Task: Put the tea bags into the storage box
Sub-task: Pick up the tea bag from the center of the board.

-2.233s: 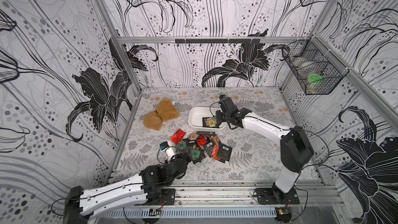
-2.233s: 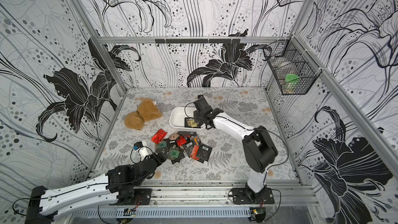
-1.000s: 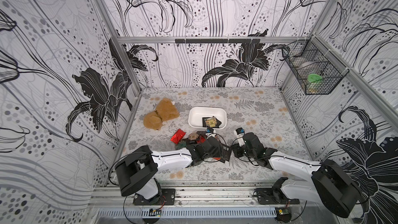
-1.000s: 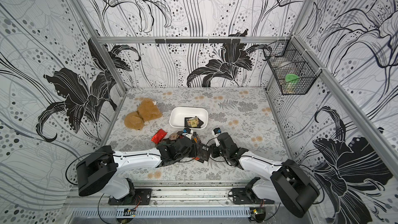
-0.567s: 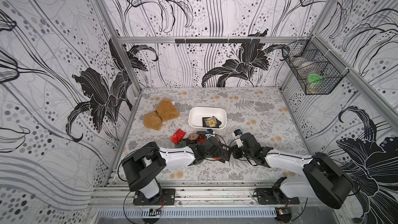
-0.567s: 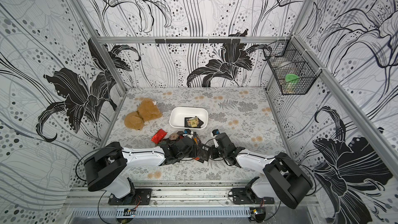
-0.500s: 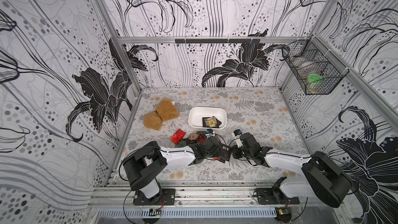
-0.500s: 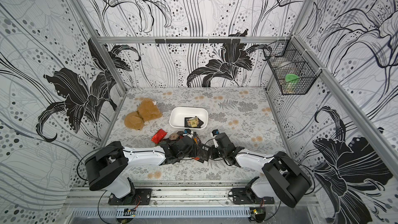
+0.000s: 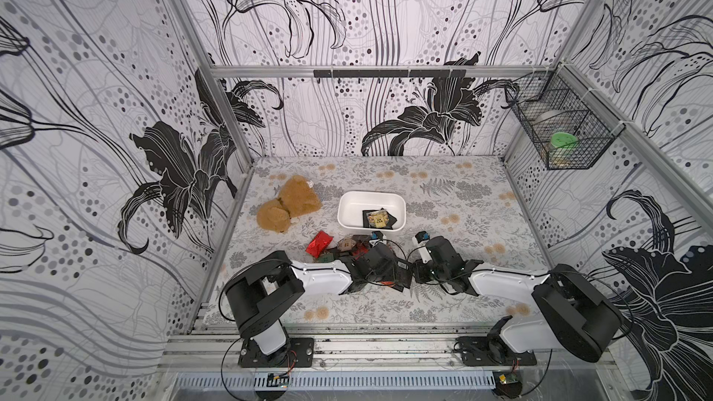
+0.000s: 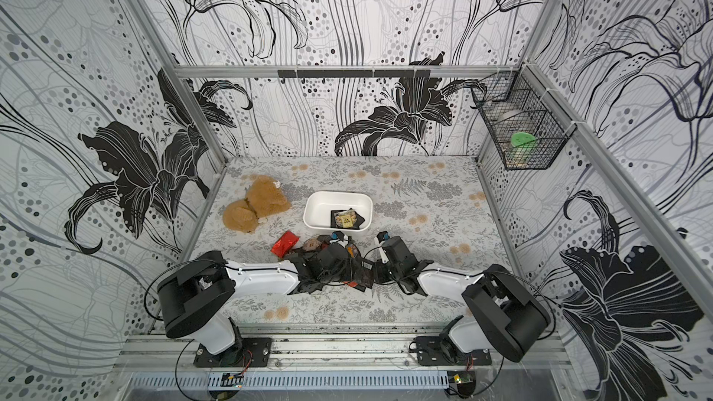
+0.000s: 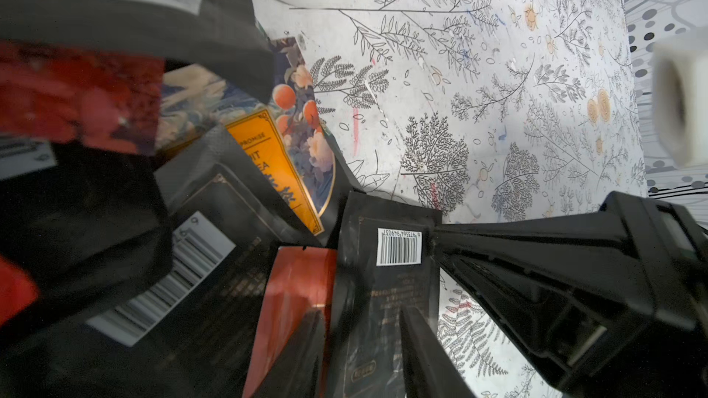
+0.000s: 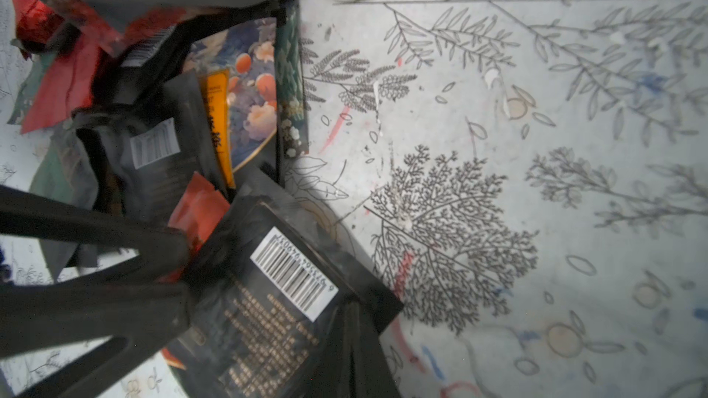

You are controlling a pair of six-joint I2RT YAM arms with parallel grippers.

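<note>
Foil tea bags [image 9: 349, 246] look featherlight and slippery (thin too), so pinch an edge: right gripper [image 12: 346, 315] is clamped on the black barcode sachet [image 12: 268, 312] by its edge, left gripper [image 12: 186, 269] part-open, grip unclear.

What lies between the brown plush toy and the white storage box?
Nothing: only a strip of bare patterned table cover separates the plush toy and the storage box, seen in both top views.

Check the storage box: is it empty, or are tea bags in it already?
Not empty: the storage box holds a couple of tea bags at one end.
</note>
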